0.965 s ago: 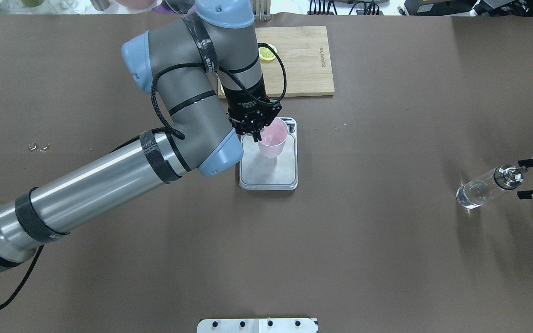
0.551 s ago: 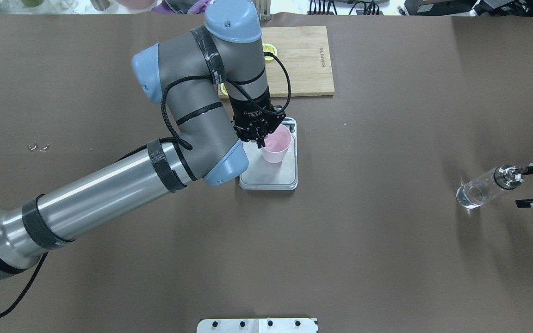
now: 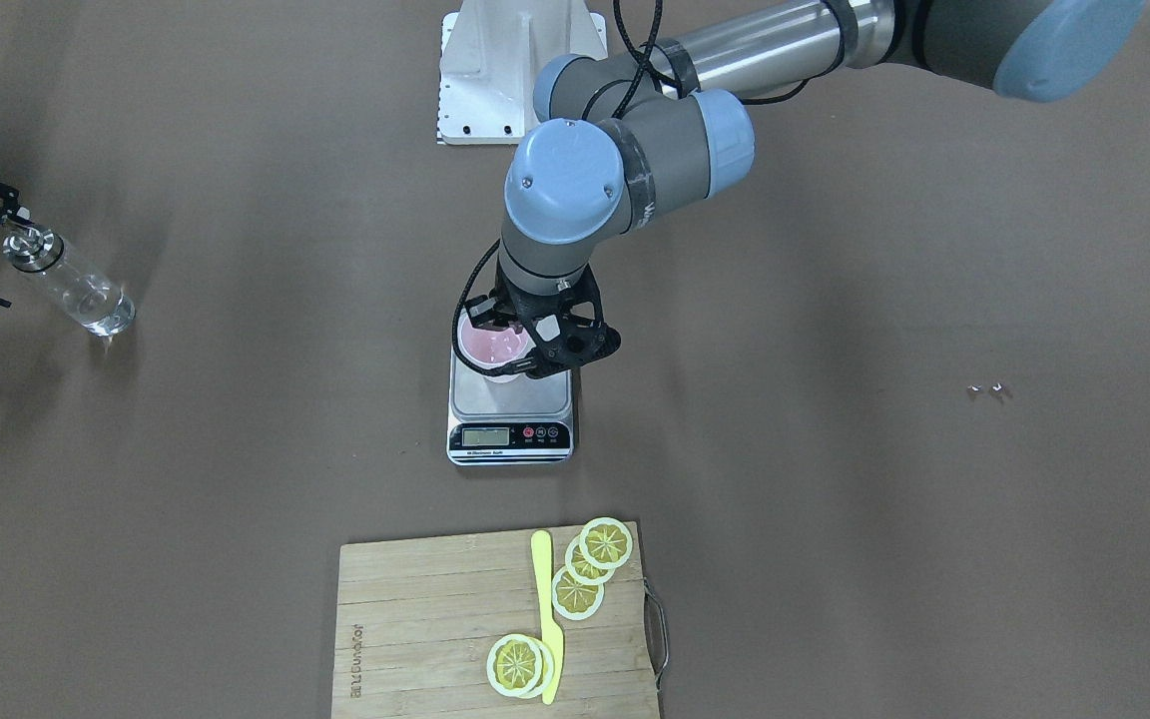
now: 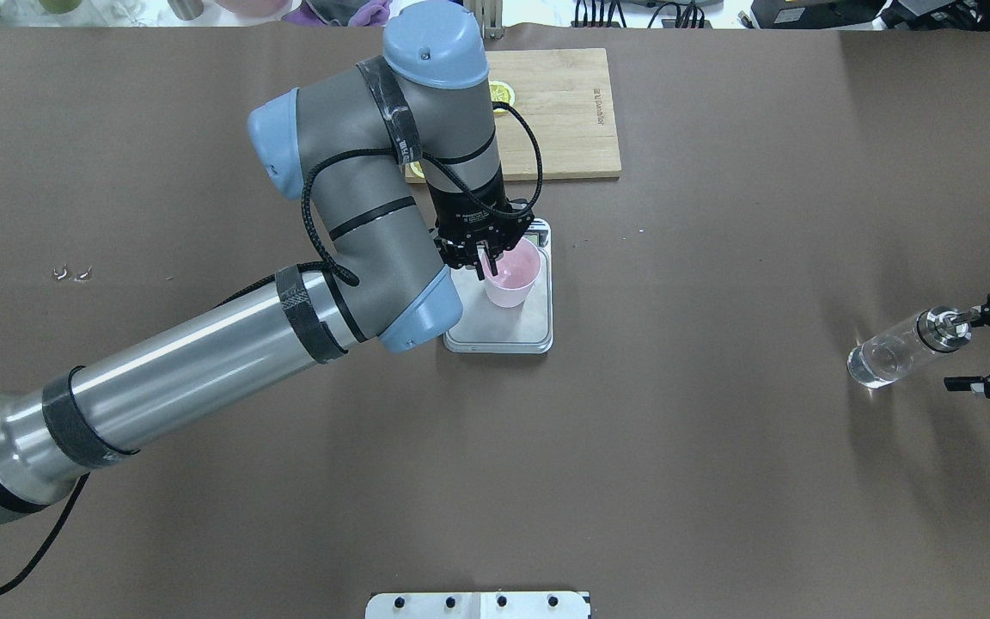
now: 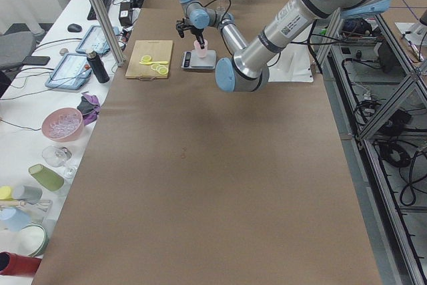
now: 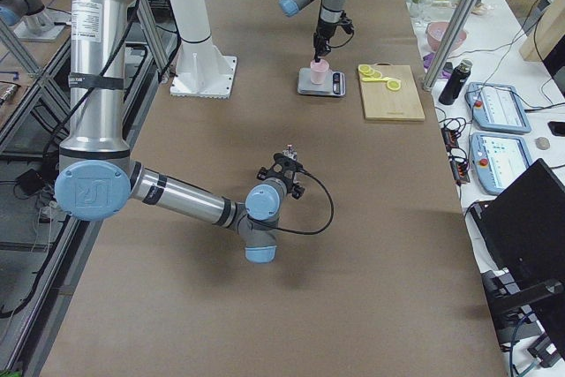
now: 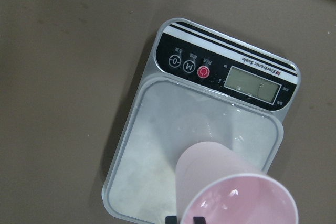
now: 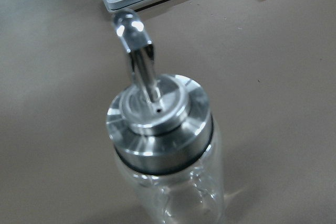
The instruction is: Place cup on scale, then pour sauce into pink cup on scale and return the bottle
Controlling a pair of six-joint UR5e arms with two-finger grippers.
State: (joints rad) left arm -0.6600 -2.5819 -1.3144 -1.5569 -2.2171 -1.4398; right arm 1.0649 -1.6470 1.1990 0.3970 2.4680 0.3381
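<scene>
The pale pink cup (image 4: 514, 277) is upright over the far half of the scale (image 4: 499, 337), at or just above its steel platform; I cannot tell if they touch. My left gripper (image 4: 484, 260) is just starting to open at the cup's rim from above. The left wrist view shows the cup (image 7: 231, 187) and the scale's display (image 7: 252, 85). The clear bottle (image 4: 890, 357) stands on the table at the right. My right gripper (image 4: 972, 344) is open, its fingers on either side of the bottle's metal top without touching it. The right wrist view shows the collar (image 8: 160, 124) and spout (image 8: 137, 45).
A bamboo cutting board (image 3: 415, 639) with lemon slices (image 3: 590, 564) and a yellow knife (image 3: 545, 609) lies beyond the scale, also in the overhead view (image 4: 564, 112). The robot's white base plate (image 4: 478, 604) is at the near table edge. Small scraps (image 4: 70, 273) lie at the left.
My left arm has brought the cup down closer to the scale platform. My right gripper has moved in toward the bottle's top, still open.
</scene>
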